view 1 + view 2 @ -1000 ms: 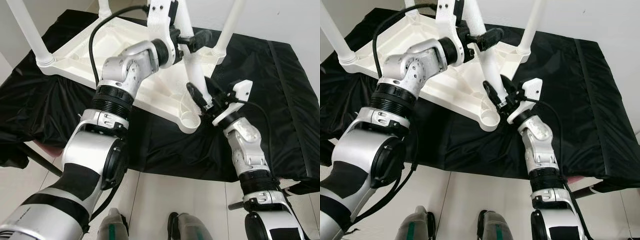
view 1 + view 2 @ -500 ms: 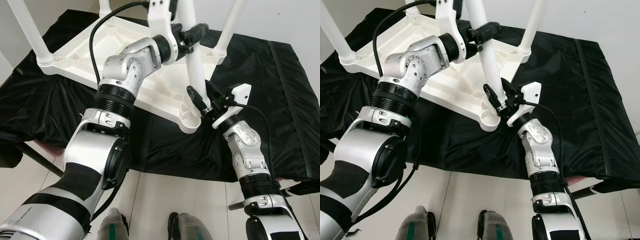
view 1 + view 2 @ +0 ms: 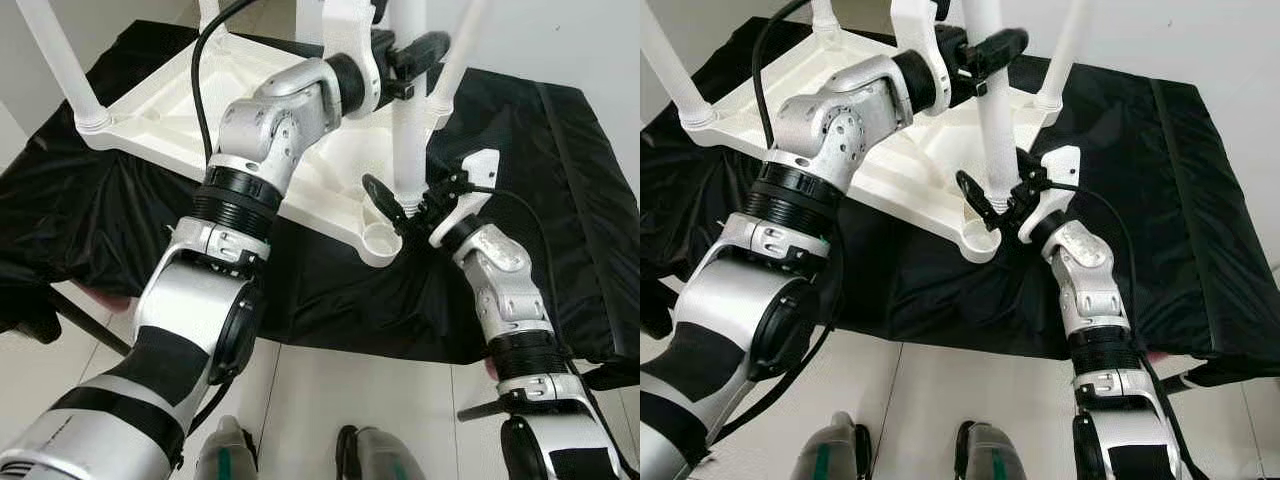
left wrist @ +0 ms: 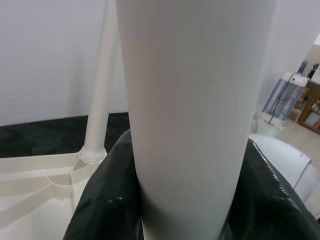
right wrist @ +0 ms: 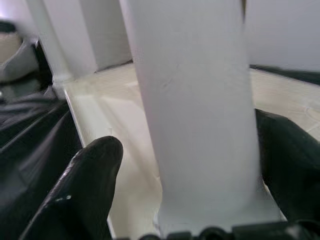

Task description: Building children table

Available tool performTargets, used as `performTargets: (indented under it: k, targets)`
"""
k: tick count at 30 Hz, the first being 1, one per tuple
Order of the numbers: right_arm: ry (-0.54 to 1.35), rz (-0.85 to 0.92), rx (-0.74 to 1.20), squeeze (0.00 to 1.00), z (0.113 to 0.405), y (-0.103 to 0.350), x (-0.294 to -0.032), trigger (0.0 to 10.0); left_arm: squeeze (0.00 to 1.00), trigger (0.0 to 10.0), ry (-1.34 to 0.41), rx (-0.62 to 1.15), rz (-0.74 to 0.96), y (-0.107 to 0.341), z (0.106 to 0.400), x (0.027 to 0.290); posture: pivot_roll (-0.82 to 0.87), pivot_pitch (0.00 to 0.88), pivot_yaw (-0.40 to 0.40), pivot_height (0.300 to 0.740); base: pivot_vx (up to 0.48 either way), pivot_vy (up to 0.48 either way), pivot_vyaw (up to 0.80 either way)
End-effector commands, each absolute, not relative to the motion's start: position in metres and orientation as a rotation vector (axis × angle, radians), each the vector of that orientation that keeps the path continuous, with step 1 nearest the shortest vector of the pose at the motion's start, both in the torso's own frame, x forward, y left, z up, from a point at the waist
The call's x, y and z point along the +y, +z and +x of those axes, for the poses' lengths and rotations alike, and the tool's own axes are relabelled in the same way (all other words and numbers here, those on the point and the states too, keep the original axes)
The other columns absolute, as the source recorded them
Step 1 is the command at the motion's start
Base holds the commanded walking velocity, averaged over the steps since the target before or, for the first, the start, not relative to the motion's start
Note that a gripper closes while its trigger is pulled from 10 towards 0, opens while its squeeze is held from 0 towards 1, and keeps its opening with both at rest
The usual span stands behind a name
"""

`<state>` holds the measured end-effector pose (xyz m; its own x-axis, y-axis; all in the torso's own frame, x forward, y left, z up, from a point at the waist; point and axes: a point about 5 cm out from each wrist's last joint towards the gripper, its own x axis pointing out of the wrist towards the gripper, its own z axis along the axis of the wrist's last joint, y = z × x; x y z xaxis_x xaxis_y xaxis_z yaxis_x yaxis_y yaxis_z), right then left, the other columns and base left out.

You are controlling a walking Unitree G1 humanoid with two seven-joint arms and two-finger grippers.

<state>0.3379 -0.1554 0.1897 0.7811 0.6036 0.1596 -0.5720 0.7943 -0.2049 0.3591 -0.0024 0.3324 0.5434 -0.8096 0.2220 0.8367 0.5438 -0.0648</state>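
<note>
Upside down on a black cloth (image 3: 90, 200): a white children's table top (image 3: 200, 120), underside up, three legs (image 3: 55, 60) already standing in its corner sockets and pointing straight up. Over the near corner socket (image 3: 378, 238), a fourth white leg (image 3: 410, 140), long axis close to vertical, lower end just above or at the socket; cannot tell whether seated. Clamped high on that leg, the left end effector (image 3: 412, 62), black fingers (image 4: 100, 210) pressed to both sides of the tube. Low on the same leg, the right end effector (image 3: 400, 205), fingers (image 5: 85, 185) spread around the base, one fingertip apart from it, the other against it.
</note>
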Motion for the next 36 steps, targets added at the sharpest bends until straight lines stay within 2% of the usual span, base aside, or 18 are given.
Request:
performTargets:
  k: [1,2,3,7,20,21,22,23,24,36]
  targets:
    - [0.668,-0.169,-0.206,0.28,0.34,0.197,-0.154,10.0,0.0,10.0,-1.082,-0.21,-0.13,0.339,0.348,-0.01,-0.08,0.033,-0.011,0.74,0.0,0.0,0.0]
    - [0.682,-0.179,-0.196,0.28,0.341,0.201,-0.153,10.0,0.0,10.0,-1.088,-0.219,-0.12,0.34,0.345,-0.012,-0.08,0.033,-0.011,0.74,0.0,0.0,0.0]
    - [0.675,-0.206,-0.172,0.0,0.344,0.205,-0.154,10.0,0.0,10.0,-1.091,-0.228,-0.102,0.34,0.343,-0.014,-0.08,0.036,-0.013,0.74,0.0,0.0,0.0]
    - [0.64,-0.261,-0.127,0.0,0.352,0.211,-0.156,10.0,0.0,10.0,-1.092,-0.245,-0.059,0.339,0.339,-0.017,-0.08,0.037,-0.016,0.74,0.0,0.0,0.0]
    - [0.613,-0.28,-0.022,0.0,0.359,0.223,-0.152,10.0,0.0,10.0,-1.105,-0.27,0.071,0.325,0.323,-0.032,-0.08,0.054,-0.02,0.74,0.0,0.0,0.0]
    - [0.61,-0.279,-0.008,0.0,0.359,0.224,-0.152,4.5,0.0,10.0,-1.111,-0.273,0.078,0.324,0.321,-0.034,-0.08,0.056,-0.02,0.74,0.0,0.0,0.0]
    - [0.609,-0.286,-0.005,0.0,0.359,0.224,-0.152,3.8,0.0,10.0,-1.113,-0.274,0.08,0.324,0.32,-0.035,-0.08,0.058,-0.021,0.74,0.0,0.0,0.0]
    - [0.609,-0.286,-0.005,0.0,0.359,0.224,-0.152,3.8,0.0,10.0,-1.113,-0.274,0.08,0.324,0.32,-0.035,-0.08,0.058,-0.021,0.74,0.0,0.0,0.0]
    - [0.617,-0.3,-0.012,0.0,0.358,0.224,-0.152,0.0,0.0,10.0,-1.112,-0.275,0.083,0.324,0.32,-0.036,-0.08,0.059,-0.021,0.74,0.0,0.0,0.0]
    - [0.662,-0.321,-0.02,0.0,0.352,0.225,-0.144,0.0,0.0,10.0,-1.108,-0.279,0.099,0.323,0.32,-0.037,-0.08,0.057,-0.018,0.74,0.0,0.0,0.0]
